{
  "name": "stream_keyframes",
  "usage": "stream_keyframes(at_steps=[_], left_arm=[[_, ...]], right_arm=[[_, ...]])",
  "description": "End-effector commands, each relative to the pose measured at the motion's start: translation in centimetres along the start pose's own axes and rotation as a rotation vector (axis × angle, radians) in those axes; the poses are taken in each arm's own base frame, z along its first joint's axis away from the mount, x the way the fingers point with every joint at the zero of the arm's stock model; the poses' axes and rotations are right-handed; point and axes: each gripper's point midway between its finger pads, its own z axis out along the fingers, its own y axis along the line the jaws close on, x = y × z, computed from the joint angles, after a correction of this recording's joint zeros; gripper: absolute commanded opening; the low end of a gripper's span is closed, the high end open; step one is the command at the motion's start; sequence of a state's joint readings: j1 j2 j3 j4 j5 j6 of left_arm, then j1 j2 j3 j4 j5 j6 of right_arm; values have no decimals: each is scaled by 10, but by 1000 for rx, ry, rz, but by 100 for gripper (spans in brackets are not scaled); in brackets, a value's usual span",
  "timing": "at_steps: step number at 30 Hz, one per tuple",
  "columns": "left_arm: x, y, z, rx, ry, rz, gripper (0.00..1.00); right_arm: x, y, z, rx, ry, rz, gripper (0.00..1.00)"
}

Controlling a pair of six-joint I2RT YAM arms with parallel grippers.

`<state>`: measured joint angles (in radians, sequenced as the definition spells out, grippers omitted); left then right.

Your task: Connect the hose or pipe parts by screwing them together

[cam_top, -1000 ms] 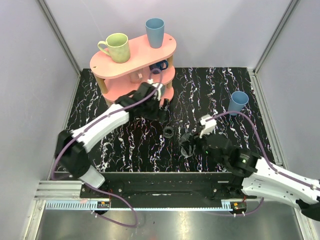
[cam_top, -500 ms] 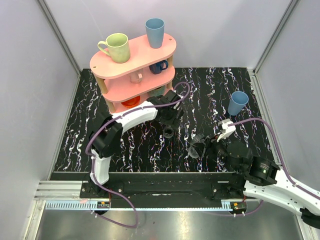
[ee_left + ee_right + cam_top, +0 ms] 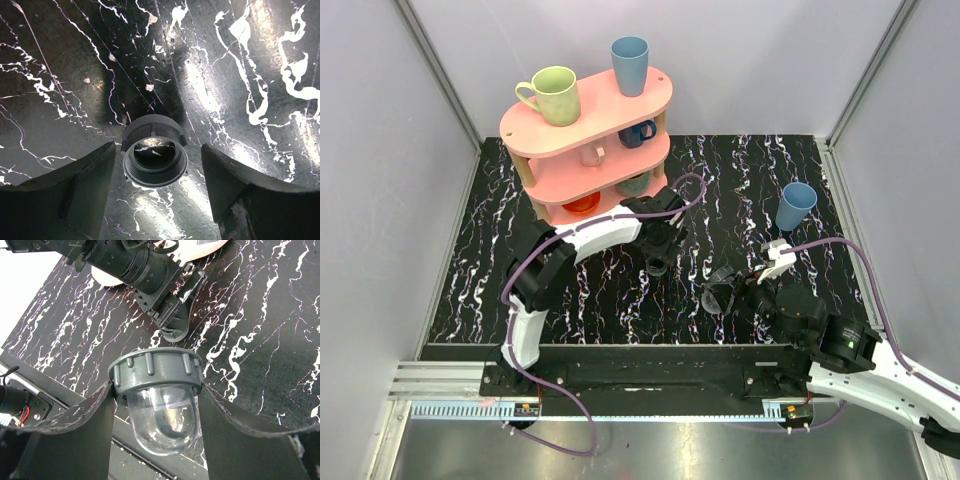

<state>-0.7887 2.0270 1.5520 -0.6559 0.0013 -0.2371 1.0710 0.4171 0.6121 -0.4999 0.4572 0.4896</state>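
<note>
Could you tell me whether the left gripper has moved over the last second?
Yes: the left gripper has moved away from the pink shelf, down and slightly right in the top view, and now straddles the dark collar.

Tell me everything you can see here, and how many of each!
three-tier oval shelf: one, pink, back left of the table.
marbled table: one, black, under everything.
handled mug: one, light green, top tier.
tall cups: two, blue, one on the top tier, the other on the table's right.
small mugs: two, one dark blue, one pink, middle tier.
bowl: one, orange, bottom tier.
threaded round collar: one, dark grey, on the table between the left claw's fingers.
clear dome fitting: one, see-through with a grey ribbed rim, gripped by the right claw.
robot arms: two, white and black, near edge, trailing purple cables.
</note>
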Motion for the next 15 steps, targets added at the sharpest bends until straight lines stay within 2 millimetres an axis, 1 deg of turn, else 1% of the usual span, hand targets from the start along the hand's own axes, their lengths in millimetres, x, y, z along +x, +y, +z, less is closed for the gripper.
stream_keyframes(at_steps=[1,6,8,9,15], left_arm=[[-8,-5,3,22,-22,22,73],[-6,-3,2,10,-26,37,72],[-6,-3,2,8,-25,41,70],[-6,1,2,-16,-29,43,69],[1,3,4,-29,-16,51,68]], right_arm=[[-28,1,-3,19,-89,15,28],[-29,-1,-1,37,-91,1,29],[-29,-1,0,40,-94,-3,29],[-29,0,1,42,-90,-7,28],[-28,4,4,25,-85,-8,29]])
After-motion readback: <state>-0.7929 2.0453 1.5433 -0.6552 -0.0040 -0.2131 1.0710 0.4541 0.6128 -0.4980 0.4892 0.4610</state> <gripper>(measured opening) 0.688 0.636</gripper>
